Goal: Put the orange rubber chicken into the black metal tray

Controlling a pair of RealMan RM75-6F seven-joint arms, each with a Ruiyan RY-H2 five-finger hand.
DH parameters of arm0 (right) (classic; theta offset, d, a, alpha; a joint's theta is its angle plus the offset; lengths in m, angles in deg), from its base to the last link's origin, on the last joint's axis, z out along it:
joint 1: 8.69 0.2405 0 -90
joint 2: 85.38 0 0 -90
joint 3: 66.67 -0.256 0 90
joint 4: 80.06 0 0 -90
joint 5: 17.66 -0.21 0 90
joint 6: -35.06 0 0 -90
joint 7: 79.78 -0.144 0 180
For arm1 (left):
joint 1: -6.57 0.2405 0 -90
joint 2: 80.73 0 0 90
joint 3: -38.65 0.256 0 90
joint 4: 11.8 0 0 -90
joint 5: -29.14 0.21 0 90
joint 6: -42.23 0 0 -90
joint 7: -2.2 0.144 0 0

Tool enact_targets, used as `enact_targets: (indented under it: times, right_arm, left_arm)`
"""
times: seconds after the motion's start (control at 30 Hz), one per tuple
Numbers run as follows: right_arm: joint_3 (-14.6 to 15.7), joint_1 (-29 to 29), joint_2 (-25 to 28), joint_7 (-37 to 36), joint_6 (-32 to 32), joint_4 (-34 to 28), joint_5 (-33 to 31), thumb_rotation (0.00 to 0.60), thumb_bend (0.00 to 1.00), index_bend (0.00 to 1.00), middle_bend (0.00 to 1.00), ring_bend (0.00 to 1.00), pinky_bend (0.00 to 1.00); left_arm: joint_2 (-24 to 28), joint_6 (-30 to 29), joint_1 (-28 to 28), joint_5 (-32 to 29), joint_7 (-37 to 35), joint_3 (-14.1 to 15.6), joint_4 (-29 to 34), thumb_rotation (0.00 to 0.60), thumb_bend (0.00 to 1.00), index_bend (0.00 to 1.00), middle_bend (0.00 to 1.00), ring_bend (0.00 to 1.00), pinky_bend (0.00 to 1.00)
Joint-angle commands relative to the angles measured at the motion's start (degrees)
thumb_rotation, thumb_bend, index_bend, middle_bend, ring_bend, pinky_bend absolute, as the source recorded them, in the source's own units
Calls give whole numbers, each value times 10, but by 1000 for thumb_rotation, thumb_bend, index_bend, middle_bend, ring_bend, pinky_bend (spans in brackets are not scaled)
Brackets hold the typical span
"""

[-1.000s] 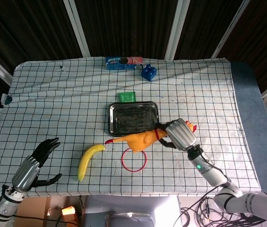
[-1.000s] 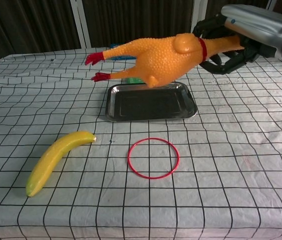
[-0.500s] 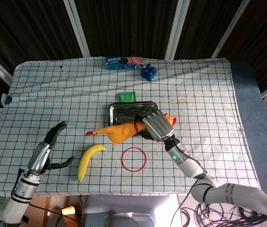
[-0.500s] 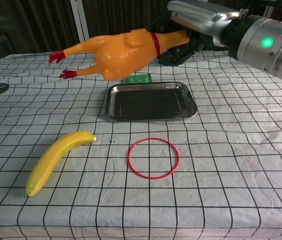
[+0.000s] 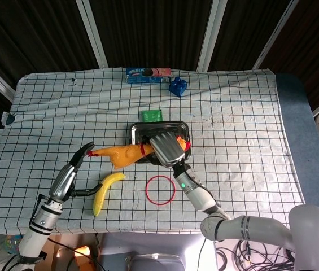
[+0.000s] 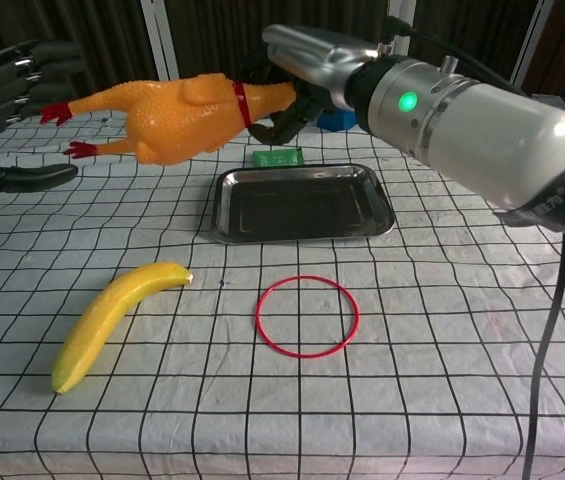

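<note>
Worktop (image 6: 462, 330) in checked cloth; black metal tray (image 6: 302, 205) lies empty at centre. Right hand (image 6: 297, 70) clamped on the neck of the orange rubber chicken (image 6: 177, 120), held in the air left of the tray, feet towards the left hand (image 6: 2, 90), which has its fingers spread, holding nothing. Step: carry or handover. Next: left hand grips chicken

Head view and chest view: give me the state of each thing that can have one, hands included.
Orange rubber chicken: held in the air, lying level, feet toward the left hand.
Black metal tray: empty, flat on the table.
Right hand: grips the chicken's neck.
Left hand: open, fingers spread near the chicken's feet.
Yellow banana: lying on the cloth.
Red ring: flat on the cloth.
</note>
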Motion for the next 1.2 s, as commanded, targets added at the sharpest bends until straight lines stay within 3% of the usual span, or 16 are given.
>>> enact_targets:
  times: [0.03, 0.3, 0.6, 0.7, 0.77, 0.87, 1.07, 1.2]
  right_arm:
    - [-4, 12, -11, 12, -1, -7, -15, 600, 467, 910, 726, 780, 865]
    - [-5, 23, -8, 29, 14, -47, -35, 600, 468, 912, 726, 781, 865]
    - [-6, 41, -17, 49, 26, -52, -59, 600, 467, 914, 728, 783, 867]
    - [-4, 45, -20, 49, 28, -51, -65, 600, 467, 914, 728, 783, 867]
    - [-3, 46, -22, 50, 29, -50, -69, 600, 468, 914, 728, 783, 867]
    - [-2, 49, -23, 52, 33, -49, -72, 600, 468, 914, 728, 783, 867]
    - [1, 53, -28, 59, 45, -43, -77, 600, 468, 914, 728, 783, 867]
    - [3, 55, -30, 67, 51, -43, -85, 600, 468, 914, 728, 783, 867]
  left_arm:
    - [-10, 0, -5, -8, 10, -8, -6, 600, 216, 0, 0, 0, 33]
    - [-32, 10, -13, -41, 26, -22, -28, 600, 213, 0, 0, 0, 32]
    - [-48, 36, -30, -66, 23, -33, -32, 600, 210, 0, 0, 0, 40]
    - [-60, 37, -34, -78, 37, -41, -40, 600, 211, 0, 0, 0, 81]
    - [-72, 28, -34, -87, 49, -48, -46, 600, 218, 0, 9, 7, 162]
    - [-87, 21, -33, -97, 53, -54, -50, 600, 224, 34, 151, 145, 332]
    - [-103, 17, -32, -104, 50, -56, -47, 600, 293, 452, 596, 527, 720]
    - [-124, -7, -28, -94, 66, -56, -51, 600, 591, 691, 848, 749, 938]
